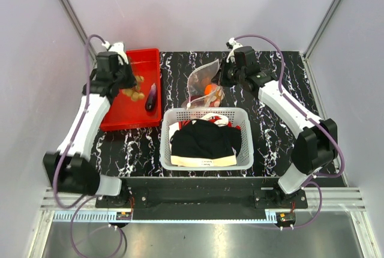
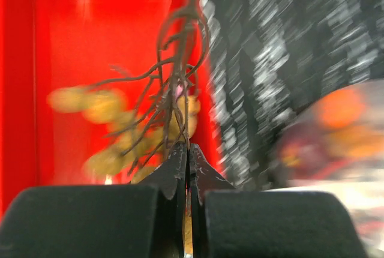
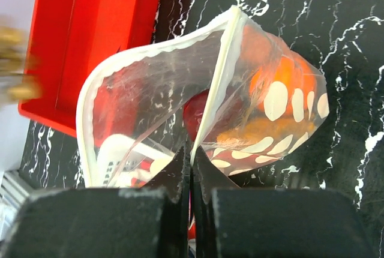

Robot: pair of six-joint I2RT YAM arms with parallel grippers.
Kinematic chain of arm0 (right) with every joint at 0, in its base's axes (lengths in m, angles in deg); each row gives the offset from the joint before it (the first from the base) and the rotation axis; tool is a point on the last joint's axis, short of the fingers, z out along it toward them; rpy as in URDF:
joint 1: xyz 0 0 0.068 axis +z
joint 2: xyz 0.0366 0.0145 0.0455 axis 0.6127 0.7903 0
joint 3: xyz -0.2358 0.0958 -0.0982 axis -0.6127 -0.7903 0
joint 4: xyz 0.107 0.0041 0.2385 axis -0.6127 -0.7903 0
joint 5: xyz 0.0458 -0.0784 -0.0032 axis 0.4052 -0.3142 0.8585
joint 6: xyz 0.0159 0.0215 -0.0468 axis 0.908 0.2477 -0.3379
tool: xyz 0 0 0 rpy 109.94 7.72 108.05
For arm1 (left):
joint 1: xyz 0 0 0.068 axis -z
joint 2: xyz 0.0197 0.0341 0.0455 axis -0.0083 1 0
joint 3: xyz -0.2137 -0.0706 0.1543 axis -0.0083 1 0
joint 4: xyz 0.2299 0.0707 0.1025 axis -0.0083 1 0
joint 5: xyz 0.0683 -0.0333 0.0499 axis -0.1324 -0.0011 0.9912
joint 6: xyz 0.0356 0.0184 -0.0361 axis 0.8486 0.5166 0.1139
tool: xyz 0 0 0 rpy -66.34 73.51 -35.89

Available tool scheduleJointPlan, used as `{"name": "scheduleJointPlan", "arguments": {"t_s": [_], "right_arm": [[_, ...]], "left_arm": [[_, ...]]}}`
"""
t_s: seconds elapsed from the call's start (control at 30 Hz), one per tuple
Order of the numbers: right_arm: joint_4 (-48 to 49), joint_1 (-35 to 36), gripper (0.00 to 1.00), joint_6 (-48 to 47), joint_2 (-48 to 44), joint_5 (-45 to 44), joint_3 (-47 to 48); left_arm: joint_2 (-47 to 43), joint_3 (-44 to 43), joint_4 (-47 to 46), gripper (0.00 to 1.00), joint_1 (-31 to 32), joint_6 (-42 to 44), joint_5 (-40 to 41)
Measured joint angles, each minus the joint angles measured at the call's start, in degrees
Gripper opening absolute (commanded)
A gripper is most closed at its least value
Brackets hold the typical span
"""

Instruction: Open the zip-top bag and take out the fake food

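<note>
The zip-top bag (image 1: 203,79) stands with its mouth open behind the white basket; in the right wrist view (image 3: 180,90) its white zip strip curves wide. Inside show an orange fruit (image 3: 288,78) and a dark red fruit (image 3: 201,114); the pale discs are printed on the bag. My right gripper (image 3: 192,150) is shut on the bag's edge and also shows in the top view (image 1: 224,81). My left gripper (image 2: 187,147) is shut on the brown stems (image 2: 177,84) of a bunch of tan balls (image 2: 102,108), over the red bin (image 1: 129,120). A dark purple piece (image 1: 151,97) lies in the bin.
A white mesh basket (image 1: 207,163) of black and white clothes stands in front of the bag, between the arms. The red bin is at the left on the black marbled tabletop (image 1: 270,132). Grey walls close in the sides and back.
</note>
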Motion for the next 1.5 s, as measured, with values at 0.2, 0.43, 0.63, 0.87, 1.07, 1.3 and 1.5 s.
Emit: {"name": "scheduleJointPlan", "arguments": {"t_s": [0.2, 0.43, 0.63, 0.87, 1.07, 1.3, 1.5], "right_arm": [[-0.3, 0.0, 0.00, -1.2, 0.8, 2.8, 1.0], [-0.7, 0.0, 0.00, -1.9, 2.8, 4.6, 3.0], [-1.0, 0.0, 0.00, -2.5, 3.1, 5.6, 3.2], [-1.0, 0.0, 0.00, -3.1, 4.6, 7.3, 3.5], [-1.2, 0.0, 0.00, -3.3, 5.0, 9.3, 4.7], [-1.2, 0.0, 0.00, -3.0, 6.4, 11.0, 8.4], [-1.6, 0.0, 0.00, -2.5, 7.5, 12.2, 11.4]], "left_arm": [[13.0, 5.2, 2.7, 0.00, -3.7, 0.1, -2.0], [15.1, 7.0, 2.9, 0.23, -3.4, 0.1, -1.3], [15.2, 8.0, 2.5, 0.55, -3.4, -0.8, 0.7], [12.4, 8.1, 2.5, 0.57, -3.1, -1.3, 1.5], [2.2, 7.0, 1.1, 0.41, 2.0, -2.6, -1.9], [-1.6, 4.7, -10.1, 0.29, 12.4, -4.8, -8.5], [5.4, -0.8, -15.7, 0.19, 17.4, -6.1, -10.8]]}}
